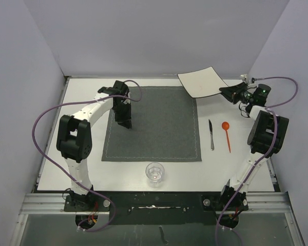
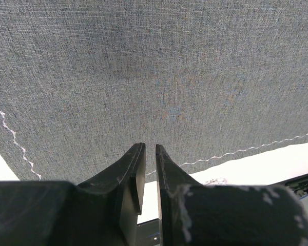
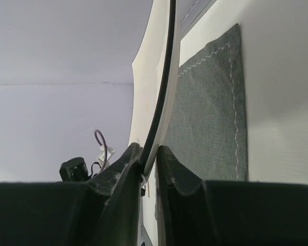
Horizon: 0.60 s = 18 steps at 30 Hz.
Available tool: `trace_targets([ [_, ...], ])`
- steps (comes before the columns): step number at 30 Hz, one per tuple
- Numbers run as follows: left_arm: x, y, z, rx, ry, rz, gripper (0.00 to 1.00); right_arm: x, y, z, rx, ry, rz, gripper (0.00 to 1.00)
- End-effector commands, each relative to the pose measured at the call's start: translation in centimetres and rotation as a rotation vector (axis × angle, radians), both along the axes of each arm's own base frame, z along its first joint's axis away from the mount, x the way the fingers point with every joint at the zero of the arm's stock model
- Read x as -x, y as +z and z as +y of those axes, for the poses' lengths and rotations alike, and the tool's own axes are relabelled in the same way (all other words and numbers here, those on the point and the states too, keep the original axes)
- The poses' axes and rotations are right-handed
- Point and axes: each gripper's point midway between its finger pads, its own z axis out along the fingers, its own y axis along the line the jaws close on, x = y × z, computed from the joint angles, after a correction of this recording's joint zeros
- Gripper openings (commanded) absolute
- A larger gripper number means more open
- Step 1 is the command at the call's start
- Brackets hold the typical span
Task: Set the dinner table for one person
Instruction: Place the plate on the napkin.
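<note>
White plate rim in right gripper

We see a matte white desk edged in thin silvery metal. The placemat is dark grey, finely woven, with a pale zigzag stitch line round its border. The plate is white with a thin black rim. The spoon is orange-red, the knife dark grey, the glass clear. The left arm and right arm are white and black, their cables purple.
</note>
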Motion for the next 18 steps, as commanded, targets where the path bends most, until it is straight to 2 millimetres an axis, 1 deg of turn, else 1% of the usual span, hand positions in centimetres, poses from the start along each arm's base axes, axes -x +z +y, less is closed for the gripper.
trace_targets([
  [1, -0.4, 0.4, -0.7, 0.014, -0.021, -0.010, 0.13, 1.6, 9.1, 1.3, 0.070, 0.065, -0.272, 0.00],
  [11, -0.3, 1.1, -0.7, 0.020, -0.023, -0.026, 0.13, 2.9, 9.7, 2.9, 0.072, 0.059, -0.274, 0.00],
  [18, -0.3, 2.2, -1.1, 0.041, -0.030, -0.049, 0.13, 3.7, 11.0, 4.3, 0.084, 0.061, -0.289, 0.00],
])
